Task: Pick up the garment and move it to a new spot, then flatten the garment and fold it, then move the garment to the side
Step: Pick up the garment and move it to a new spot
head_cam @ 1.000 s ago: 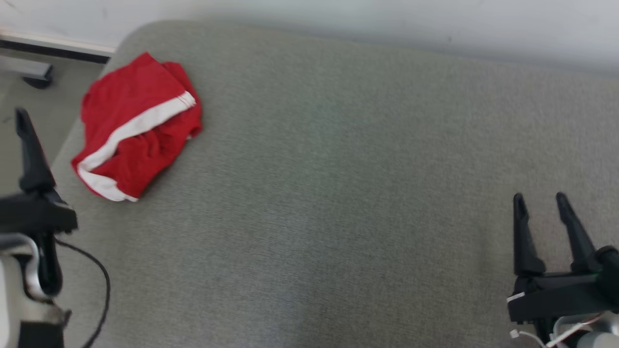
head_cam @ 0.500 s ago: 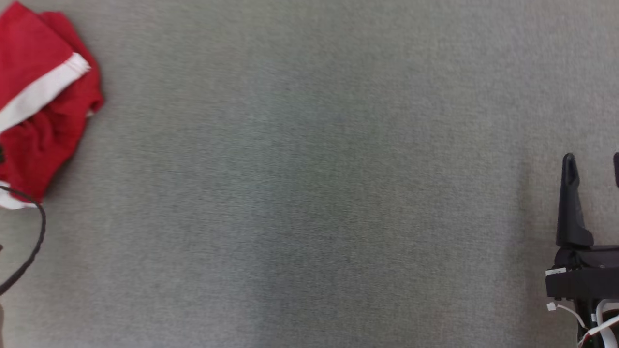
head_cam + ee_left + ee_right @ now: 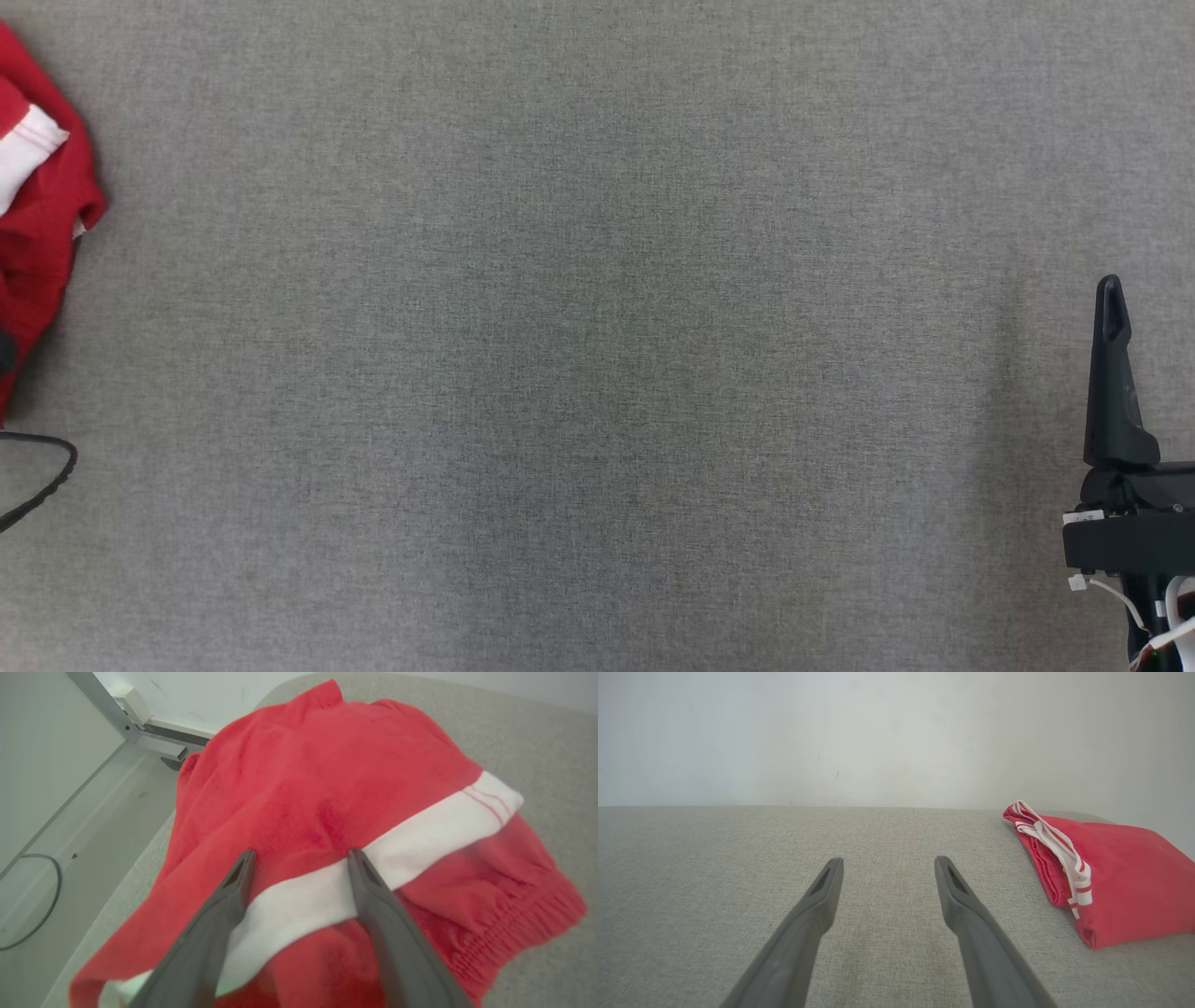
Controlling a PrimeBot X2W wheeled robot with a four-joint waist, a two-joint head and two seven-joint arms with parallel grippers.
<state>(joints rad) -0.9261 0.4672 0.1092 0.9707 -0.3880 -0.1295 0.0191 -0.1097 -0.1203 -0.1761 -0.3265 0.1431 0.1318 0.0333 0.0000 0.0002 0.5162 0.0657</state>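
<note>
At the left edge of the head view, the red shorts (image 3: 37, 233) lie bunched on the grey upholstered surface (image 3: 597, 336), cut off by the frame. The left wrist view shows them close up. They are rumpled, with the white band (image 3: 420, 830) running slantwise across the middle and the elastic waist gathered at the lower right.

The left gripper (image 3: 301, 854) hangs over them with its jaws spread wide and nothing between them. The two tips frame the band, but I cannot tell whether they touch the cloth. The right gripper (image 3: 888, 860), equally wide and empty, points over bare upholstery in the centre of its own view. At the right of that frame sits a folded red cloth (image 3: 1120, 872) with striped trim, apparently a separate piece.

By my reading, the task has barely begun. The shorts are not yet gripped, so the lift, the move to a new spot, flattening, folding and setting aside all remain.
</note>
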